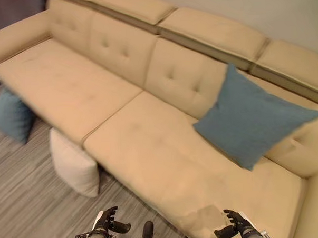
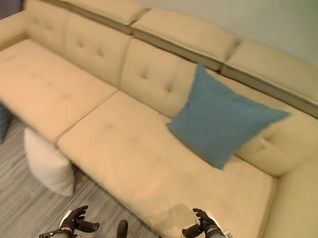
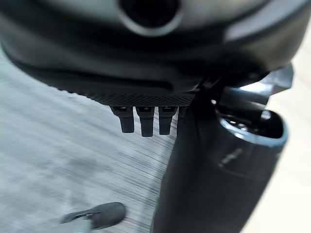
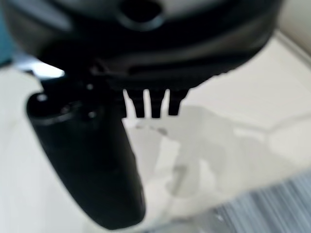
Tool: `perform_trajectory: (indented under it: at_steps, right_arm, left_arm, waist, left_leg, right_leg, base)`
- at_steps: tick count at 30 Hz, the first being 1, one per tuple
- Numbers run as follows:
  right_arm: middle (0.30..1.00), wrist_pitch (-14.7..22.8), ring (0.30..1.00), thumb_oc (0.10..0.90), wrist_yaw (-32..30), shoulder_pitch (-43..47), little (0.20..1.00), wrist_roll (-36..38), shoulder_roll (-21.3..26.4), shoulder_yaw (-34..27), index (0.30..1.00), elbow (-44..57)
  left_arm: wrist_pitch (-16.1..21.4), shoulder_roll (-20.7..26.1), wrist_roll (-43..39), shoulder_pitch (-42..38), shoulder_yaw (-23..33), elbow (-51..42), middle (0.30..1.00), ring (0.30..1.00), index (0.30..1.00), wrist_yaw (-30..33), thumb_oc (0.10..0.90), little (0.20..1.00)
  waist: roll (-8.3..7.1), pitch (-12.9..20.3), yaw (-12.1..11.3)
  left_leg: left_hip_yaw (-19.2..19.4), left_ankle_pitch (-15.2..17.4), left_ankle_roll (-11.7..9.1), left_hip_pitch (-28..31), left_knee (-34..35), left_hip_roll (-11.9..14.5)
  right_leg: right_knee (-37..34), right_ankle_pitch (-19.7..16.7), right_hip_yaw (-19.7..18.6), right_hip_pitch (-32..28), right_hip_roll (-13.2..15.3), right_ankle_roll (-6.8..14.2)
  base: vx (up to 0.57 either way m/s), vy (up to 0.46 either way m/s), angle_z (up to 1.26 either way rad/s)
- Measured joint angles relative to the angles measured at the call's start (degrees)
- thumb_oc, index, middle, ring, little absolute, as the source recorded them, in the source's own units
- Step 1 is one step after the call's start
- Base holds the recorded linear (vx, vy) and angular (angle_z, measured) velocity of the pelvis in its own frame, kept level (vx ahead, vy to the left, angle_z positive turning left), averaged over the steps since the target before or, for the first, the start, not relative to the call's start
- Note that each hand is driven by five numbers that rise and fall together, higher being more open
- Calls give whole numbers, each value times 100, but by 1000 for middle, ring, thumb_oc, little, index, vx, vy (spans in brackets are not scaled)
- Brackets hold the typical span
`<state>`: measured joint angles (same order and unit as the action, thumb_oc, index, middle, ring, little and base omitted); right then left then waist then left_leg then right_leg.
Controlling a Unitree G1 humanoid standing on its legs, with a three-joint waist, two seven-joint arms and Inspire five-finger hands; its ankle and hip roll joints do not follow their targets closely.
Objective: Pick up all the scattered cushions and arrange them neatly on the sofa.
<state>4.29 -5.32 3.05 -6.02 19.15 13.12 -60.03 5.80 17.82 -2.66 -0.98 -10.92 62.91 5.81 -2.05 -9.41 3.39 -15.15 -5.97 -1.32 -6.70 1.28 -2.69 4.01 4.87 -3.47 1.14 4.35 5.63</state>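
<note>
With both the left hand [image 1: 106, 220] and right hand [image 1: 235, 223] loosely spread and empty, the plump white fabric cushion [image 1: 73, 163] and the dark blue fabric cushion [image 1: 12, 116], wedged on the grey striped floor [image 1: 25, 198] against the long beige tufted sofa [image 1: 149, 146], could slip from a shallow grasp.

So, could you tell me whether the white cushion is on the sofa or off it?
Off: the white cushion stands on the floor, leaning against the sofa front.

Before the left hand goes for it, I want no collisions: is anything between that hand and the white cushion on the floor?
Nothing visible is. The white cushion leans against the sofa front, and only bare floor lies between it and the left hand, which hangs open and empty.
</note>
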Motion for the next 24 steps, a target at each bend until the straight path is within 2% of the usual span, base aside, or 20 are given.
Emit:
perform_trajectory:
  at_steps: [1,3,4,6,7,10,11,12,13,14,16,17,18,19,20,21,22,23,24]
  right_arm:
    - [900,21,900,800,-19,69,900,32,18,-2,900,35]
    - [900,18,900,800,-14,94,900,50,36,19,900,65]
    - [900,16,900,800,-10,140,900,59,41,52,900,84]
    - [900,12,900,800,-7,179,900,65,52,79,900,131]
    - [900,10,900,800,-23,117,900,77,144,210,900,254]
    - [900,19,900,800,-11,152,900,75,335,508,900,359]
    - [900,16,900,800,-18,160,900,76,352,503,900,370]
    - [900,10,900,800,-19,131,900,77,374,499,900,420]
    - [900,9,900,800,-21,136,900,75,374,504,900,435]
    - [900,8,900,800,-36,91,900,73,377,515,900,435]
    - [900,6,900,800,-105,18,900,60,368,537,900,405]
    - [900,6,900,800,-135,-9,900,60,387,545,900,414]
    - [900,11,900,800,-125,-130,900,57,476,548,900,376]
    - [900,-12,900,800,-204,-125,900,53,364,502,900,136]
    - [900,-34,900,800,-174,-73,900,42,286,501,900,-29]
    - [900,-57,900,800,-174,-62,900,41,251,502,900,-53]
    - [900,-73,900,800,-135,-59,900,34,176,519,900,-69]
    - [900,-131,900,800,-134,66,900,35,55,486,900,-146]
    - [900,-152,900,800,-138,224,900,35,-108,493,900,-168]
  left_arm:
    - [-14,-14,9,89,1,51,900,900,900,-6,800,900]
    - [-14,-11,15,82,15,110,900,900,900,-2,800,900]
    - [-34,-2,13,127,43,138,900,900,900,8,800,900]
    - [-66,-21,8,257,35,127,900,900,900,11,800,900]
    - [-64,-57,1,269,33,120,900,900,900,14,800,900]
    - [-98,-97,-25,223,-34,117,900,900,900,-1,800,900]
    - [-112,-110,-26,215,-35,118,900,900,900,-4,800,900]
    - [-113,-117,-28,192,-35,117,900,900,900,-4,800,900]
    - [-117,-70,-37,76,-15,142,900,900,900,49,800,900]
    - [-115,-30,-42,66,-30,198,900,900,900,74,800,900]
    - [-129,39,-48,34,-3,258,900,900,900,109,800,900]
    - [-132,30,-44,28,-8,276,900,900,900,109,800,900]
    - [-127,-36,-51,157,-39,247,900,900,900,105,800,900]
    - [-123,-32,-51,-8,-80,185,900,900,900,96,800,900]
    - [-109,-16,-53,-70,-138,59,900,900,900,103,800,900]
    - [-112,9,-53,-176,-150,-60,900,900,900,103,800,900]
    - [-98,66,-50,-353,-156,-149,900,900,900,80,800,900]
    - [-126,45,-50,-455,-125,-47,900,900,900,66,800,900]
    - [-126,127,-49,-425,-111,-3,900,900,900,50,800,900]
  waist:
    - [59,37,38]
    - [81,56,24]
    - [84,74,-19]
    - [90,113,-196]
    - [174,155,-179]
    - [201,170,-245]
    - [190,169,-246]
    - [171,166,-232]
    - [-54,51,-187]
    - [-134,17,-201]
    - [-285,2,-87]
    - [-255,18,-44]
    - [67,122,-91]
    - [39,102,-42]
    - [125,64,-57]
    - [101,51,23]
    - [-22,29,150]
    - [-179,-48,119]
    - [-484,-103,41]
  left_leg:
    - [-231,-54,-85,-58,6,37]
    - [-461,-94,-222,-117,92,115]
    - [-341,-55,-159,-262,106,228]
    - [-271,0,-126,-396,98,380]
    - [-463,-203,-279,-524,16,397]
    - [-499,-64,-277,-887,-36,460]
    - [-385,157,-292,-967,-22,463]
    - [-185,341,-207,-1031,-32,479]
    - [470,495,-156,-1071,-238,408]
    - [907,637,58,-1068,-441,334]
    - [1851,769,182,-1036,-1226,281]
    - [1965,755,193,-985,-1371,295]
    - [1739,444,206,-812,-1129,370]
    - [1585,181,220,-805,-1019,289]
    - [1340,12,226,-876,-835,260]
    - [1214,-125,106,-914,-659,242]
    - [1436,-34,-267,-959,-239,93]
    - [2212,135,-46,-979,-297,254]
    - [2803,327,136,-912,-495,388]
  right_leg:
    - [-59,92,-74,-83,-160,-77]
    - [-148,83,-136,-130,-328,-181]
    - [-191,43,-12,-141,-435,-320]
    - [-61,88,85,-34,-616,-413]
    - [-91,106,179,0,-706,-483]
    - [-82,67,489,112,-811,-655]
    - [-124,33,671,74,-794,-704]
    - [-129,-7,842,56,-733,-756]
    - [-222,-12,1091,-59,-447,-756]
    - [-224,-11,1278,-132,-299,-753]
    - [-318,34,1624,-380,-5,-647]
    - [-291,98,1719,-438,0,-557]
    - [-49,226,1837,-405,-220,-436]
    - [269,422,2044,-240,-126,-434]
    - [336,648,1982,-91,-334,-573]
    - [96,660,1903,-47,-484,-648]
    - [-550,33,1872,-102,-602,-923]
    - [-682,-146,2093,-200,-390,-884]
    - [-672,-180,2128,-220,-110,-828]
  base:
    - [-91,-176,75]
    - [-81,-120,81]
    - [-96,-120,76]
    - [-192,-186,66]
    - [-269,-186,74]
    - [-204,-75,88]
    - [-151,-18,75]
    - [-205,-26,110]
    - [-173,-13,93]
    - [-219,1,90]
    - [-112,37,86]
    - [-111,69,95]
    - [-128,89,113]
    - [25,89,131]
    - [57,59,134]
    - [91,71,161]
    - [56,169,170]
    - [74,231,132]
    - [85,265,78]
